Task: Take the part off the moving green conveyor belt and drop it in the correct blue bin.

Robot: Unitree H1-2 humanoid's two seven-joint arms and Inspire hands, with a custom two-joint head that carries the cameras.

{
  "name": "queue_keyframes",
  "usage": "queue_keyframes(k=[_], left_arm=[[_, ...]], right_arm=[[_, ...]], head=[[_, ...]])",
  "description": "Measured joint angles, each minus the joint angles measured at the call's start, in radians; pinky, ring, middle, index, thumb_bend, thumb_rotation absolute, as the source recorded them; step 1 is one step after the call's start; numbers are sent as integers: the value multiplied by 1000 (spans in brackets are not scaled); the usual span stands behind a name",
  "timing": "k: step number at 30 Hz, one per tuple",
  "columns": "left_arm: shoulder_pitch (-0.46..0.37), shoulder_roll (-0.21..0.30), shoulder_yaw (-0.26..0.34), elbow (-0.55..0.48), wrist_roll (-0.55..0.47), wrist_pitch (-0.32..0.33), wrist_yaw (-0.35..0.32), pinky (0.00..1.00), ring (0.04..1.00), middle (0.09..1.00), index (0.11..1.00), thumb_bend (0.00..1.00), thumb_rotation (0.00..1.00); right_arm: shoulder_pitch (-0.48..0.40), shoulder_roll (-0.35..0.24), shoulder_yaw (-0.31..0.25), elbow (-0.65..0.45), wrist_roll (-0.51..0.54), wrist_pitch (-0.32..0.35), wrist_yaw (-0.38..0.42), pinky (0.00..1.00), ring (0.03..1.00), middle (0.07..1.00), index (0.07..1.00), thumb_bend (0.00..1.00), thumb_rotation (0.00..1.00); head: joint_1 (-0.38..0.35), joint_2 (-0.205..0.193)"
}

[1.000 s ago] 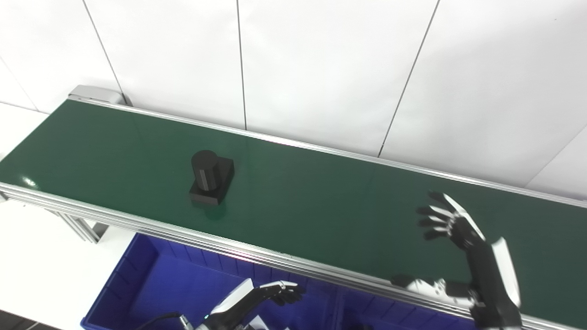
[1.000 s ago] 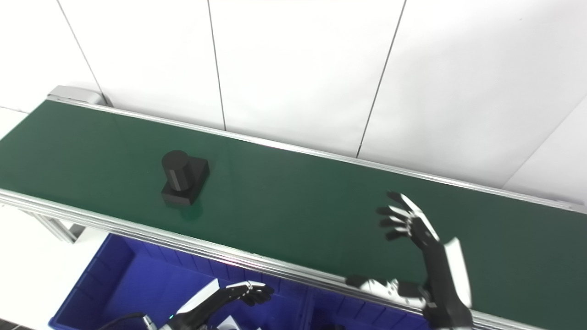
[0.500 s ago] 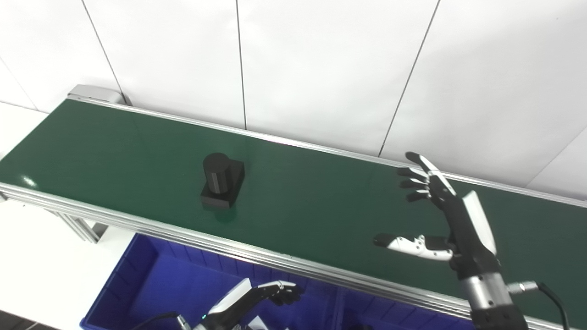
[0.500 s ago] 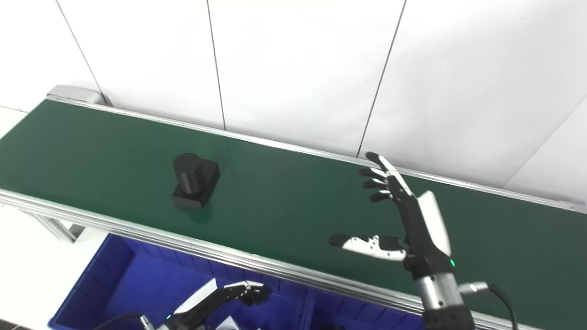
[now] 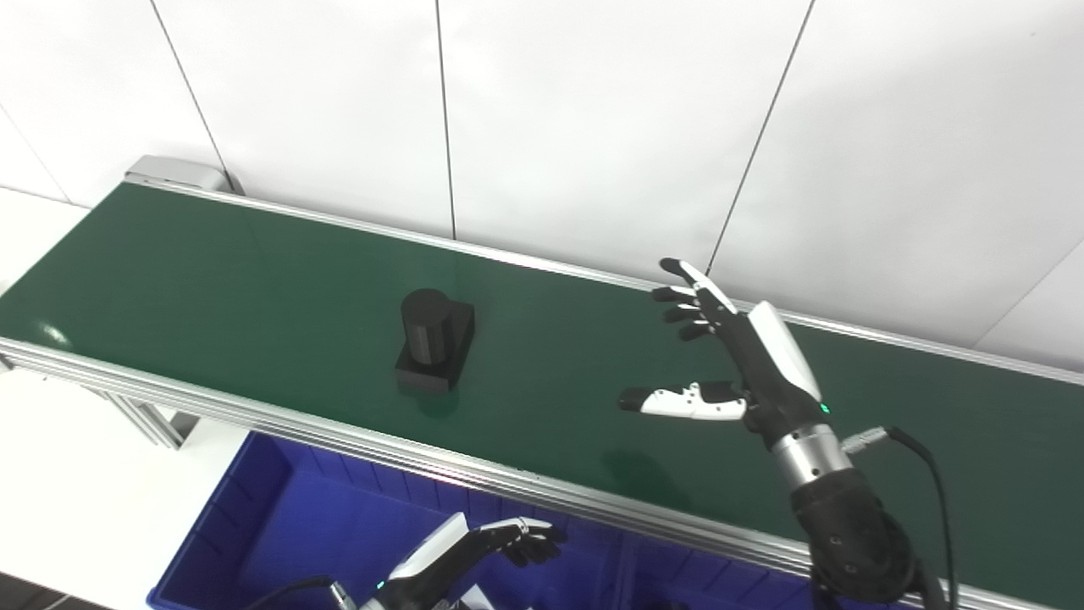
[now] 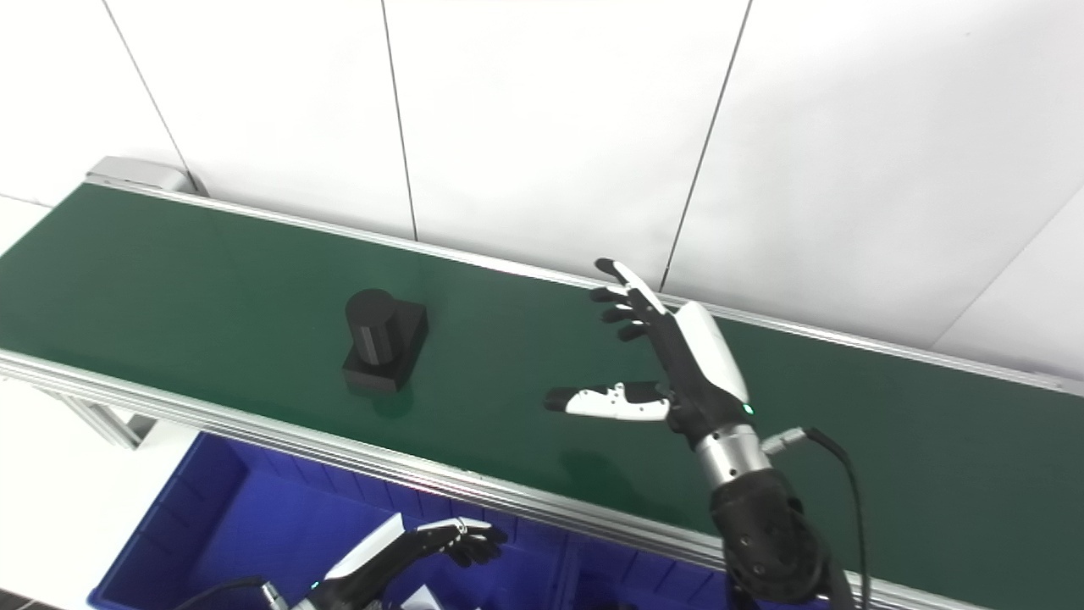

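Fingers [image 5: 688, 296] of the right hand [image 5: 745, 360] are spread wide and hold nothing, hovering over the green conveyor belt [image 5: 212, 280] with the black part [image 5: 434, 339] well apart to their left, bare belt lying between them. That part, a cylinder on a square base, stands nearer the belt's front rail [image 5: 279, 415] than its back edge. Below the rail, the left hand [image 5: 474, 546] hangs empty with loosely curled fingers over the blue bin [image 5: 279, 508].

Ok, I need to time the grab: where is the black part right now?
The black part stands on the green conveyor belt left of centre, nearer its front rail, well left of the open right hand.
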Motion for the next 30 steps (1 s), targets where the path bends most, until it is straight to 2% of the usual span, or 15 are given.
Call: queue_keyframes(k=[10,19,24,30], left_arm=[[-1,0,-9,-5,4,0,21,671,710,738,789,1000,171],[-3,8,-10,-6,0,0,22,678,715,738,788,1000,147],[-4,12,-16,-6,0,0,22,689,721,740,785,1000,146],[-11,13,-29,-5,-3,0,23,700,724,749,787,1000,154]], right_arm=[[-46,37,12,74,-23,14,0,699,778,821,941,894,458],[-95,50,71,122,-67,32,11,633,755,833,949,921,481],[-124,82,102,184,-89,40,8,601,733,826,946,926,490],[-151,114,115,266,-89,40,-1,676,803,863,947,921,489]], head=[[-52,2],[-57,5],[-57,6],[-58,5]])
